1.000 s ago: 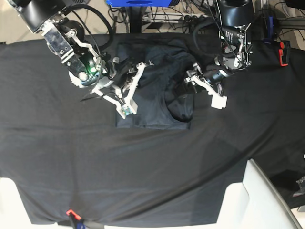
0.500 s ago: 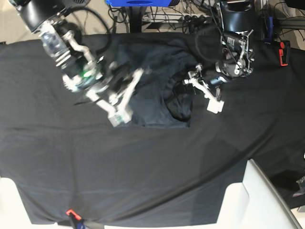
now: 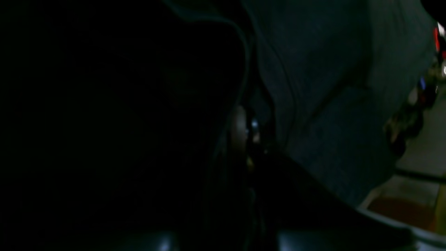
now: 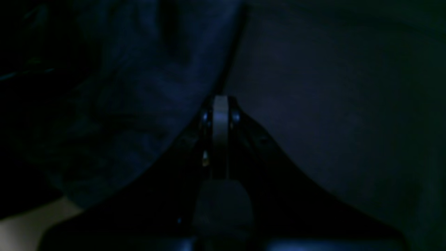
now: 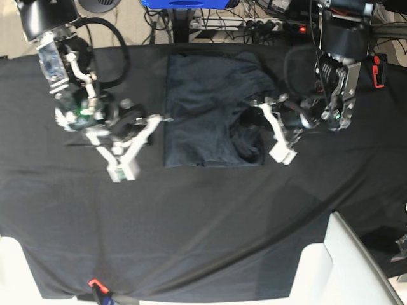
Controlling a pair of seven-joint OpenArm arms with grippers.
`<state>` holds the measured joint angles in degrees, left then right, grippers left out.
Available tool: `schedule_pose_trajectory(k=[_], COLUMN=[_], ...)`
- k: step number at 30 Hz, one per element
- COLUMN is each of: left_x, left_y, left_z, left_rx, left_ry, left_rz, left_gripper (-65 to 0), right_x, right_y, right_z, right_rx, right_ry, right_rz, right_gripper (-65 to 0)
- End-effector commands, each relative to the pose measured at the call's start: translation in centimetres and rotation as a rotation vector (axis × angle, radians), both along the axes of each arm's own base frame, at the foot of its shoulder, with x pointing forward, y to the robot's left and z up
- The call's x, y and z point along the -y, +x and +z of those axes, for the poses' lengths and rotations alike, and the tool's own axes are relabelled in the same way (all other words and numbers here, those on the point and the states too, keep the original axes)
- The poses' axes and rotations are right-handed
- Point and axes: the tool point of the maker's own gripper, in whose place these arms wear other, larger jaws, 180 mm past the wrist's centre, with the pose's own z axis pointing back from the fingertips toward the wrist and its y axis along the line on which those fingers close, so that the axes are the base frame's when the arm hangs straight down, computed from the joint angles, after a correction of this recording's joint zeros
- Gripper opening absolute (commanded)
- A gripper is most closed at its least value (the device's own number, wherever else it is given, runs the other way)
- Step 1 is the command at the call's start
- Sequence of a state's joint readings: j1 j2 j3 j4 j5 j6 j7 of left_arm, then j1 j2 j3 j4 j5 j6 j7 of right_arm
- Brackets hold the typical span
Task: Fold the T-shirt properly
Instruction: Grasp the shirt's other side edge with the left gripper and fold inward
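Note:
The dark grey T-shirt lies folded into a rough rectangle at the table's far middle, with a bunched fold near its right edge. My left gripper, on the right of the base view, is at that right edge and looks shut on the cloth. In the dim left wrist view its fingertips are nearly together with T-shirt fabric draped around them. My right gripper is shut, its tip at the shirt's left edge. The right wrist view shows the right gripper where T-shirt meets table cloth, with no cloth seen between the fingers.
A black table cloth covers the table. A white panel juts in at the front right and a red clip sits at the front edge. A red-and-black object lies at the far right. Cables and a blue object lie beyond the far edge.
My right arm has swung left off the shirt, its gripper now at the left edge. The left gripper has stayed almost in place. The shirt has slid slightly to the right.

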<state>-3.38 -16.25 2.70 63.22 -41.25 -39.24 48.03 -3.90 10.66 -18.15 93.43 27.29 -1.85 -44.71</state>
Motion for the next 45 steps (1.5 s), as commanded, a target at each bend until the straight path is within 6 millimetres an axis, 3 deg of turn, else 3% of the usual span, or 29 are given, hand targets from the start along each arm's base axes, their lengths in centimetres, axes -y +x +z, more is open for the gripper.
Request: schedule_pose_trajectory(k=[1, 5, 10, 15, 19, 21, 24, 31, 36, 38, 40, 45], left_x=[-0.1, 1.0, 2.2, 2.0, 0.8, 1.3, 1.5, 1.6, 2.5, 2.8, 3.9, 4.2], left_y=[1.4, 1.9, 2.3, 1.8, 1.5, 1.3, 1.1, 1.9, 2.6, 3.2, 3.9, 5.0], left_z=[1.3, 1.6, 2.0, 1.5, 0.1, -0.5, -1.2, -1.2, -1.1, -0.8, -0.3, 0.5], left_rx=[0.049, 0.061, 0.075, 0.062, 0.069, 0.070, 0.072, 0.094, 0.122, 0.139, 0.161, 0.185], left_ry=[-0.004, 0.002, 0.007, 0.020, 0.163, 0.208, 0.265, 0.329, 0.386, 0.397, 0.389, 0.390], left_rz=[-0.020, -0.072, -0.124, -0.126, -0.199, -0.232, -0.269, -0.315, -0.406, -0.421, -0.429, -0.426], left_gripper=[-65.0, -65.0, -65.0, -65.0, -65.0, -65.0, -65.0, -65.0, -65.0, -65.0, -65.0, -65.0], right_x=[0.0, 1.8, 2.7, 3.9, 4.3, 4.2, 4.4, 7.0, 7.4, 7.3, 7.0, 5.0], right_y=[1.3, 1.3, -0.8, 1.9, 1.8, 1.3, 2.2, 5.7, 6.5, 6.0, 3.7, -0.9], right_z=[1.2, 0.1, -3.4, -4.2, -4.8, -5.1, -4.7, -5.1, -5.0, -5.1, -6.0, -5.3], right_rx=[0.045, 0.010, -0.092, -0.099, -0.114, -0.123, -0.061, -0.018, -0.023, -0.044, -0.098, -0.101], right_ry=[0.026, 0.011, -0.022, -0.049, -0.055, -0.055, -0.058, -0.208, -0.217, -0.218, -0.219, -0.180], right_rz=[-0.022, -0.072, -0.082, -0.109, -0.118, -0.116, -0.128, -0.123, -0.129, -0.124, -0.109, -0.066], right_gripper=[-65.0, -65.0, -65.0, -65.0, -65.0, -65.0, -65.0, -65.0, -65.0, -65.0, -65.0, -65.0])
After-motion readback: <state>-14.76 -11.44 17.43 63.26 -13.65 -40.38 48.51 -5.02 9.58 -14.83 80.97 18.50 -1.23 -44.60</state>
